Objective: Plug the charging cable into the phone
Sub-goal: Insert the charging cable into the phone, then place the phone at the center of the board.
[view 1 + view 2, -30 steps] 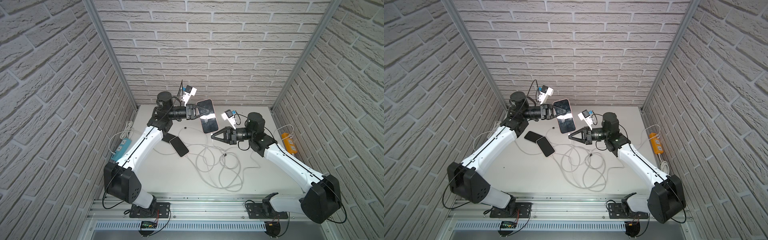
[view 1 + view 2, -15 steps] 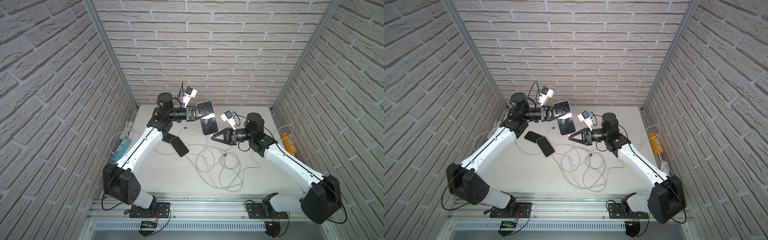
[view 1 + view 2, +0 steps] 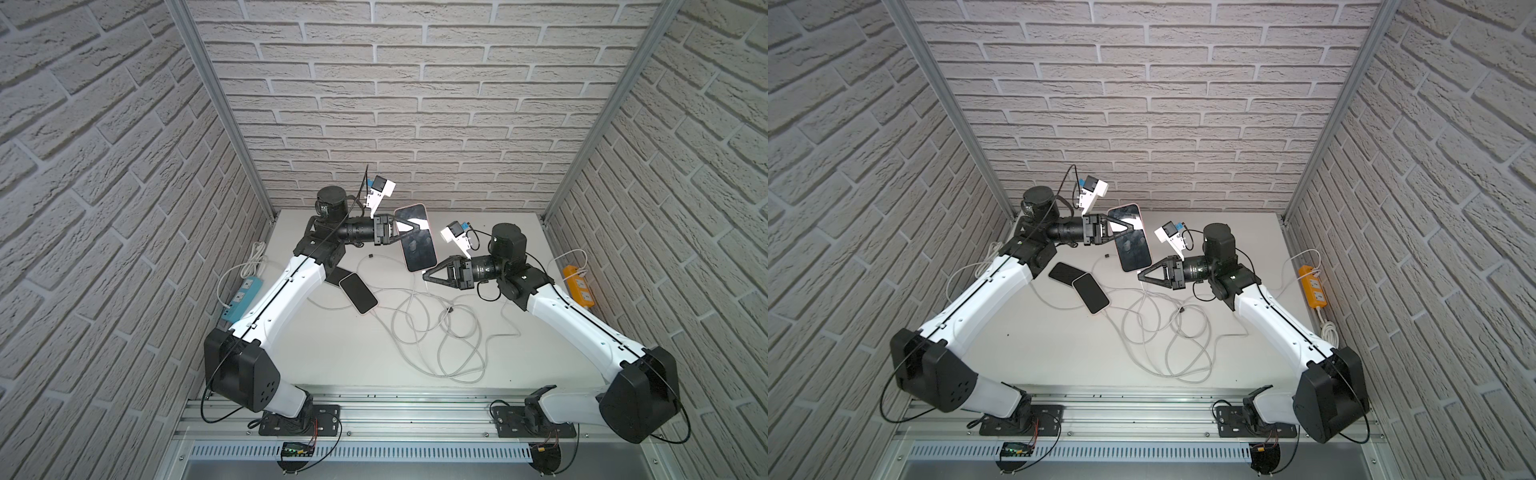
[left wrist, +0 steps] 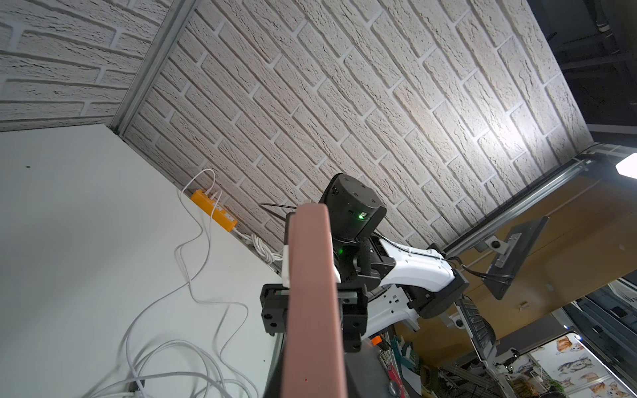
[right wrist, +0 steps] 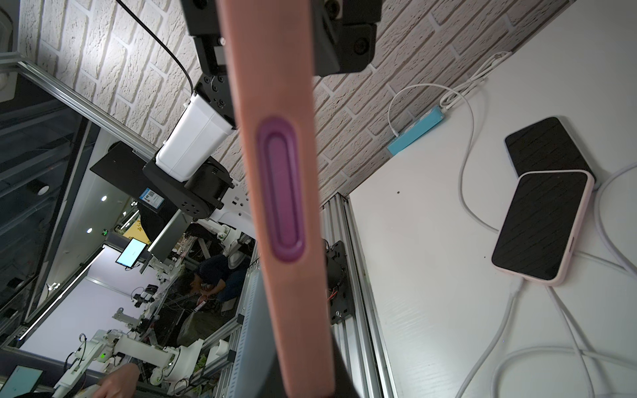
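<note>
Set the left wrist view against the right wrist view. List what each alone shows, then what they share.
Left wrist only: the orange power strip by the brick wall, the right arm, and its white camera housing close beside the pink phone.
Right wrist only: the blue power strip, a pale-cased phone and a dark phone lying on the table, a purple oval recess in the held phone's edge, and the left arm.
Both: the pink phone edge-on, white cables on the table, brick wall.

Orange power strip (image 3: 578, 286), blue power strip (image 3: 240, 303)
</note>
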Motion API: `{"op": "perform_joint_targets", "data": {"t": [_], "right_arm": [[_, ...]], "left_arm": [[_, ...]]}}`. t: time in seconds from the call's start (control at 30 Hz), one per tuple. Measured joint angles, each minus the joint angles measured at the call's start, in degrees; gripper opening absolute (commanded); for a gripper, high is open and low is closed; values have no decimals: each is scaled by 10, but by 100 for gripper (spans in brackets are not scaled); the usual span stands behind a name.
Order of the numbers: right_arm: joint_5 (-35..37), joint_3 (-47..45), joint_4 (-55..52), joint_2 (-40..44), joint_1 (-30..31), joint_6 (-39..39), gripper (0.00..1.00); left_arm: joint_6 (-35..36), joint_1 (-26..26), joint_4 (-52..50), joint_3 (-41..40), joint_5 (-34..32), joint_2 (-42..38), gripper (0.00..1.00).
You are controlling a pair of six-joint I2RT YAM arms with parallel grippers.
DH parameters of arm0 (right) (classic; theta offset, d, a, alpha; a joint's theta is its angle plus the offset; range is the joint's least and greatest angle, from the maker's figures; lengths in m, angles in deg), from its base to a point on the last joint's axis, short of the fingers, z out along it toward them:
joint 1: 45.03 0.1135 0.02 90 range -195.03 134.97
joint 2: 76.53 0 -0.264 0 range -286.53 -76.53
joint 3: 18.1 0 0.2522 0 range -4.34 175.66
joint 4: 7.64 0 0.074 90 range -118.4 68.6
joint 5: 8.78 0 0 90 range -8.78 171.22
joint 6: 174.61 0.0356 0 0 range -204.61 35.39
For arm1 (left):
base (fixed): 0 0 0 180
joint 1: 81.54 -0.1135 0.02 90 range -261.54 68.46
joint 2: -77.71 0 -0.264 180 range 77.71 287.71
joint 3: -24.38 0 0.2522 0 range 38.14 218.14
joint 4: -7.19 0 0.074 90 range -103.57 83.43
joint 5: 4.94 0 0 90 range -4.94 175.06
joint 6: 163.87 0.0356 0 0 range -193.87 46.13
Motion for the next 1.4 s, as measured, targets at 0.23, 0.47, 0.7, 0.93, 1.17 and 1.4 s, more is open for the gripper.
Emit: {"op": "perform_joint_targets", "data": {"t": [0.23, 0.47, 0.7, 0.93, 1.17, 1.4], "right_arm": [[24, 24, -35, -5, -9, -38, 56], [95, 32, -141, 40, -18, -129, 73], [160, -6, -218, 103, -24, -156, 73], [195, -32, -249, 108, -37, -160, 73], [210, -41, -259, 109, -40, -156, 73], [249, -23, -275, 101, -43, -156, 83]], "left_arm": [[18, 1, -52, 0, -2, 2, 0], [19, -33, -140, 54, -50, 55, 13], [16, -49, -219, 121, -179, 228, 7], [-8, -29, -253, 101, -231, 387, 11], [-15, -18, -271, 121, -238, 426, 51], [45, -15, -394, 197, -313, 427, 98]]}}
